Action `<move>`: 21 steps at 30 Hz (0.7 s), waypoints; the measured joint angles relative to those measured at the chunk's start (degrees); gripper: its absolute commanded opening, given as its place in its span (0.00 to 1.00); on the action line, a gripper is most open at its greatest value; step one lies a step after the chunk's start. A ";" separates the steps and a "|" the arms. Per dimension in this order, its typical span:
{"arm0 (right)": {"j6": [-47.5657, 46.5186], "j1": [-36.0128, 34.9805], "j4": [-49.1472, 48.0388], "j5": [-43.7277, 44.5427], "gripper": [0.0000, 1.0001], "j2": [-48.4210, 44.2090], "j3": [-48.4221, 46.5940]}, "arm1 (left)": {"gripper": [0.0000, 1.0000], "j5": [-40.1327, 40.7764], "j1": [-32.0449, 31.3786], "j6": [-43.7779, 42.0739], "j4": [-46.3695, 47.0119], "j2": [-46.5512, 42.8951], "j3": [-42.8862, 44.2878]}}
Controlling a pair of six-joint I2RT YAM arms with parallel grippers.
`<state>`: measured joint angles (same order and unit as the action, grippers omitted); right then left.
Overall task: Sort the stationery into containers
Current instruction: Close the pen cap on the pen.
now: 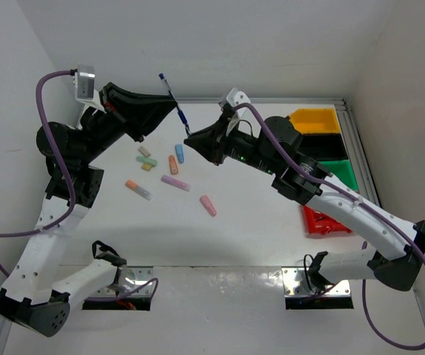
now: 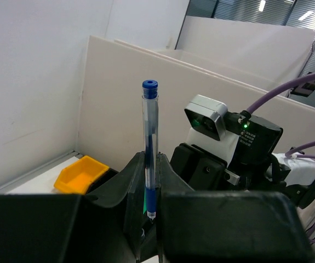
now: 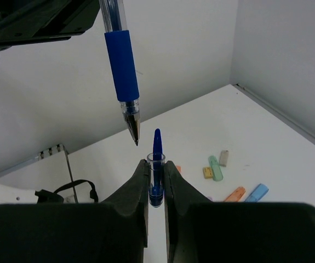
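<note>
Closest in the right wrist view are the black fingers (image 3: 138,189) of the right claw (image 3: 156,167); they are drawn in narrow on a small blue pen cap (image 3: 156,143), which stands upright between them with its pointed end up. Just above that cap and a little to its left hangs the tip of a blue pen (image 3: 121,66); the two are near but apart. The pen's blue grip sleeve and clear barrel run up out of the picture.

The left claw (image 2: 150,161) is pinched tight on the same pen, gripping the clear barrel just above the grip sleeve; the blue end plug stands well above its fingertips.

From above, the two claws meet nose to nose over the far part of the table (image 1: 256,222), the left one just beyond and left of the right; the pen slants through the left claw.

Loose stationery lies on the table below and to the near side of both claws:
- a blue marker (image 1: 179,153) and an orange marker (image 1: 173,164), nearest the right claw
- a green marker (image 1: 146,159), nearer the left claw
- a lilac marker (image 1: 175,183), closer to the arm bases
- a pink marker (image 1: 208,205), closer still to the bases

Well to the right of the right claw, behind its arm, the bins sit in a column: yellow bin (image 1: 314,120) farthest; black bin (image 1: 321,145) next; then green bin (image 1: 343,174); red bin (image 1: 321,223) nearest, partly hidden by the arm.
</note>
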<state>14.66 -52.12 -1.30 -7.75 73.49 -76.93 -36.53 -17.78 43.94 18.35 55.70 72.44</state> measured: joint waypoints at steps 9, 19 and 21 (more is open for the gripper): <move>0.87 0.24 -0.42 -0.39 0.00 0.20 0.00 | 0.00 0.07 -0.57 -0.44 0.02 0.39 0.00; 1.01 0.35 -0.35 -0.44 0.00 0.17 0.48 | 0.00 0.55 -0.63 -1.84 -1.55 0.68 -0.68; 1.01 0.46 -0.35 -0.46 0.00 0.13 0.48 | 0.00 0.72 -0.63 -2.10 -1.99 0.79 -0.68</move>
<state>15.66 -51.66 -1.65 -8.21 73.63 -76.44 -35.81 -18.41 41.85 16.36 56.49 71.77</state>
